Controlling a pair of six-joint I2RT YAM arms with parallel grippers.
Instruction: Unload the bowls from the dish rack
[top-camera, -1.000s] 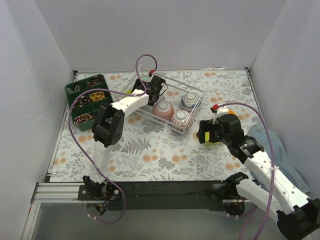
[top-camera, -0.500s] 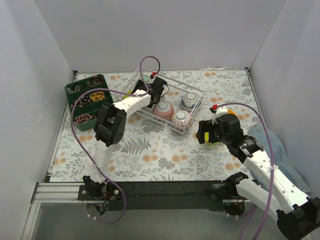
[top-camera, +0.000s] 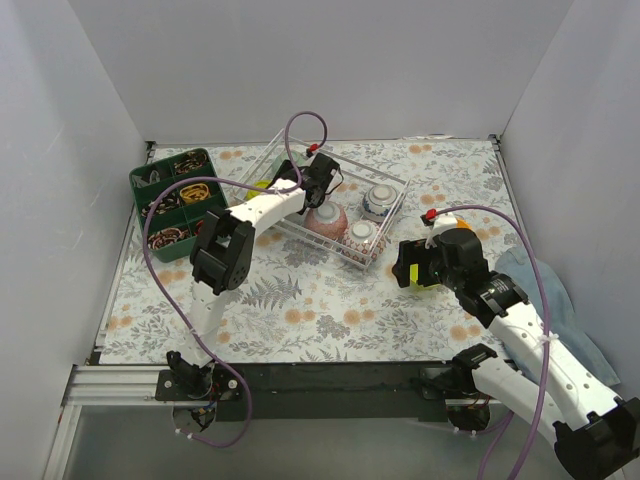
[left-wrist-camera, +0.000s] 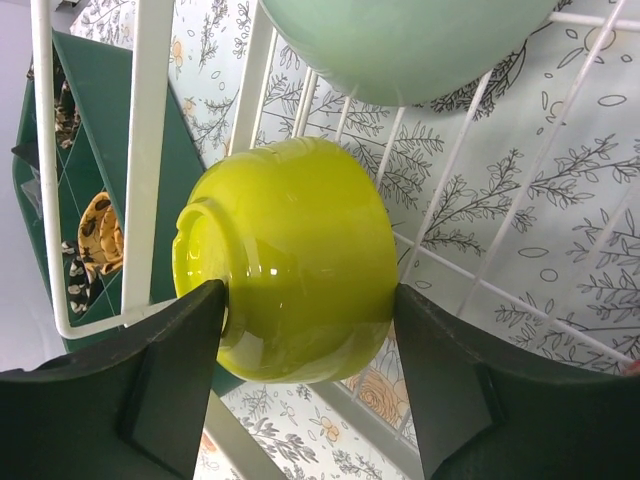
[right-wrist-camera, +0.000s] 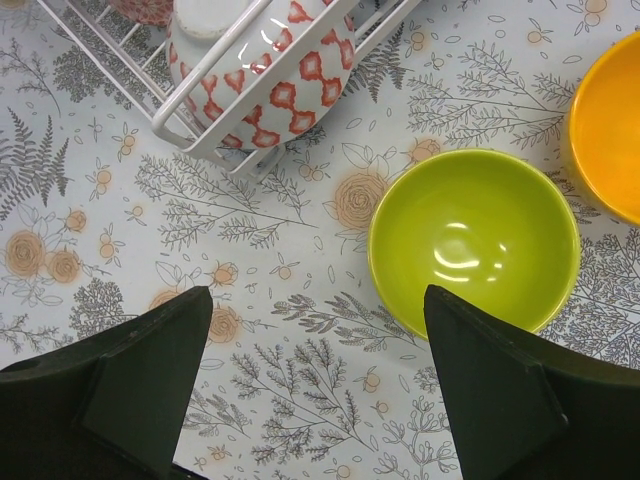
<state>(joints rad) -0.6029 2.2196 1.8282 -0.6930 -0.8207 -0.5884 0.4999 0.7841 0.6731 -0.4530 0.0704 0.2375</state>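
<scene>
My left gripper (top-camera: 322, 178) reaches into the white wire dish rack (top-camera: 392, 212). In the left wrist view it (left-wrist-camera: 305, 320) is shut on a lime-yellow bowl (left-wrist-camera: 300, 260) lying on its side, one finger at its foot and one at its rim. A pale green bowl (left-wrist-camera: 400, 40) sits just beyond it over the rack's bars (left-wrist-camera: 150, 150). A pink bowl (top-camera: 327, 218), a blue-and-white bowl (top-camera: 380, 200) and a red-patterned bowl (top-camera: 362, 237) stand in the rack. My right gripper (right-wrist-camera: 315, 300) is open and empty above the table, beside a second lime-yellow bowl (right-wrist-camera: 475, 240) and an orange bowl (right-wrist-camera: 610, 130).
A dark green compartmented tray (top-camera: 172, 200) stands left of the rack. A blue cloth (top-camera: 545, 285) lies at the table's right edge. The red-patterned bowl (right-wrist-camera: 265, 80) leans in the rack's near corner, close to my right gripper. White walls enclose the table.
My left gripper has shifted slightly to the right inside the rack. The right arm has not moved.
</scene>
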